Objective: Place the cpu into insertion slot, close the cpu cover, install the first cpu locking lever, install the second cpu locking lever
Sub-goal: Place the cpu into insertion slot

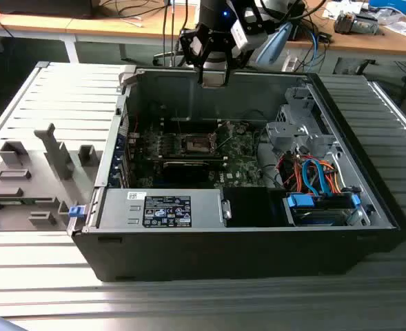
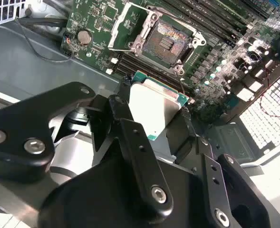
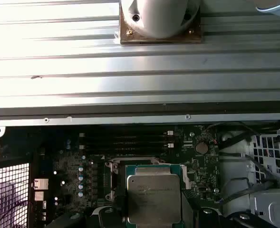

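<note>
— One step is in hand, the first: the gripper (image 2: 147, 121) pinches the cpu (image 2: 154, 107) by its edges, above the case (image 1: 223, 255), near its far wall.
— And the slot (image 2: 166, 42)?
— Bare, mid-board, below the cpu. The cover (image 2: 122, 26) stands tipped open beside it.
— What does seating call for?
— By my judgement, squaring the cpu to the slot's rim and a level descent.

The small flat square cpu (image 2: 155, 107) is topped with dull, satin silver-grey metal, with a glossy green edge round it. Shinier bare metal is seen on the thin square silver cpu cover (image 2: 120, 28). The ribbed grey metal surface (image 1: 44, 296) is brushed-looking, pretty reflective.
</note>
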Robot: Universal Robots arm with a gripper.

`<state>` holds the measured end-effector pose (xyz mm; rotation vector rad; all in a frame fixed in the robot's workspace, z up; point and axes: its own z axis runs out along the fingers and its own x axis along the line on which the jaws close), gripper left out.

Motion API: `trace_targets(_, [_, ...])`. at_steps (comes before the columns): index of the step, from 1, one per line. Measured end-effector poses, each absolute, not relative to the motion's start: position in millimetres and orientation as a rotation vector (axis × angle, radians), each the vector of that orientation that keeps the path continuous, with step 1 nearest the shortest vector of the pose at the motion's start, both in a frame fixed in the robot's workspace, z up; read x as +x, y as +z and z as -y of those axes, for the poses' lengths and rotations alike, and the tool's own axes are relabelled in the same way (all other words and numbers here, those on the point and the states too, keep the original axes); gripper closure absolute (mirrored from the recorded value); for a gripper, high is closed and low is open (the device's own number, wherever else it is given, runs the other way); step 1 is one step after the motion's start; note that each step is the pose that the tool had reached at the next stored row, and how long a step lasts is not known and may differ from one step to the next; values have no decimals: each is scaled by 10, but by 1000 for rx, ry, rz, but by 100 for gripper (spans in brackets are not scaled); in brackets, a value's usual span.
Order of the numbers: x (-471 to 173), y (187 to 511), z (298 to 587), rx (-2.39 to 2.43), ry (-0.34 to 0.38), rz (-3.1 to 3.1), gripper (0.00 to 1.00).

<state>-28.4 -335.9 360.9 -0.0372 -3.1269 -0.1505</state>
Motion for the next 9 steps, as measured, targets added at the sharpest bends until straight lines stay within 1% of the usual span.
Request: trace_targets(9, [-294, 3602, 3360, -37, -150, 3127, 46])
